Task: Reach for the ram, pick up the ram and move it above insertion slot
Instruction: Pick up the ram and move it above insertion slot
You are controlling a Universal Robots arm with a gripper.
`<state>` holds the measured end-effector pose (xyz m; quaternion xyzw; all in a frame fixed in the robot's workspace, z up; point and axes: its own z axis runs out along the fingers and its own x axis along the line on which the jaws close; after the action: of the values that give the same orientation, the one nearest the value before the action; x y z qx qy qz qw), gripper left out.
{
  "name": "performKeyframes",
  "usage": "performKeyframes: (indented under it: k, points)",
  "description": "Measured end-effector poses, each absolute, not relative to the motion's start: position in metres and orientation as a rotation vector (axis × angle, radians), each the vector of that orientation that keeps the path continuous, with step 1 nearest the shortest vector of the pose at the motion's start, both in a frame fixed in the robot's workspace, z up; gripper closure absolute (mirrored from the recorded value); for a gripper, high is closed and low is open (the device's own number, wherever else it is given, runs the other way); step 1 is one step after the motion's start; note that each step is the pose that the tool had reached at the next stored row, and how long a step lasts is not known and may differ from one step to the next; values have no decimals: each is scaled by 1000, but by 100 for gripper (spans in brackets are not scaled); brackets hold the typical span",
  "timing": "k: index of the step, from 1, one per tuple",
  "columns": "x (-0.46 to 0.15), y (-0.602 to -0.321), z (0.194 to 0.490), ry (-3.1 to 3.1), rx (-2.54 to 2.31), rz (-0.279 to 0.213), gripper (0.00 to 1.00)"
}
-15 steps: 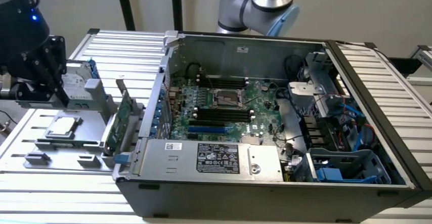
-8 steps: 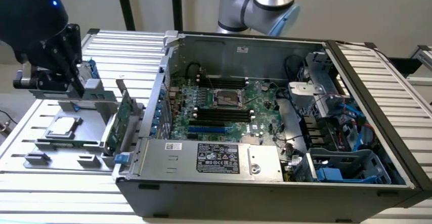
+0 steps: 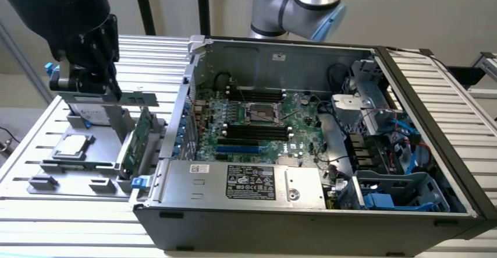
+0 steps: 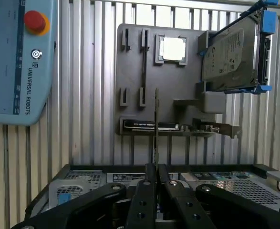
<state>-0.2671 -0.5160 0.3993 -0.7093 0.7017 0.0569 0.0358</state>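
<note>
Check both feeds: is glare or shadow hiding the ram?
Exterior view: no glare; the gripper is a dark mass, and the ram under it is dim but visible. Wrist view: even light, bright sheen on the processor lid; the ram sits edge-on between the fingers.

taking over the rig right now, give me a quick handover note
Gripper: shut on the ram, which it holds edge-on between its fingers.
Ram: above the grey parts holder, at the exterior view's left of the open computer case.
Done: reach and grasp.
Left: the ram is not yet above the motherboard's memory slots.
</note>
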Motion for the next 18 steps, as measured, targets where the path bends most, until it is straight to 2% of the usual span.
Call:
performKeyframes:
  k: [18]
  points:
    - [-185,-516,407,2153,-2175,207,87]
